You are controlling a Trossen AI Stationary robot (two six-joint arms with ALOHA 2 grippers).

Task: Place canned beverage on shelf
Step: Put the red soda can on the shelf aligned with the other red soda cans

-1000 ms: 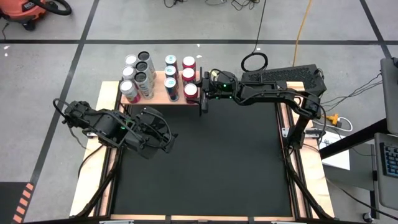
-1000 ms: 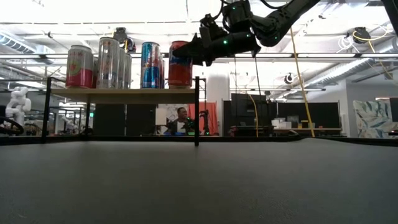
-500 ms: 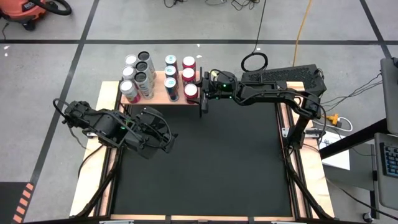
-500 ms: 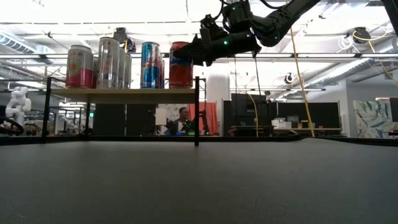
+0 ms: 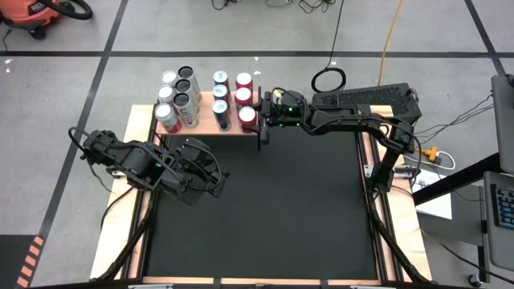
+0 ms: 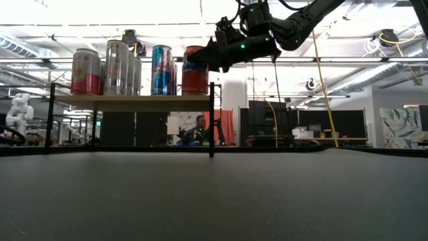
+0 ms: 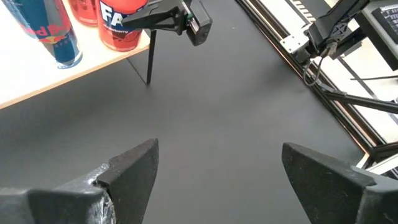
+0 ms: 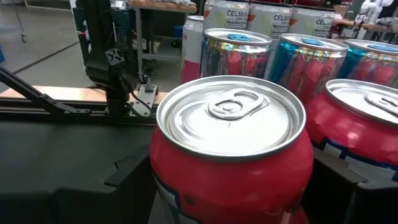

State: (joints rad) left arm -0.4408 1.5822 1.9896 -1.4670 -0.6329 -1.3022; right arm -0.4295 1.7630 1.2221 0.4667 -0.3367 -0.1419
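Right claw (image 5: 259, 119) loosely around red can (image 5: 246, 117) at shelf (image 6: 134, 99) corner, not clear. Retreat snag topples can. Left claw (image 5: 210, 175) released.

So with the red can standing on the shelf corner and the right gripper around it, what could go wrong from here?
1. The red can stands at the shelf's corner by the edge; if the right gripper drags a finger on it while pulling away, it could tip off.
2. The neighbouring cans are packed close, so a sideways retreat could knock them.
3. The gripper is close to the shelf's black corner post and could snag it if it drops.

The left gripper waits over the mat.
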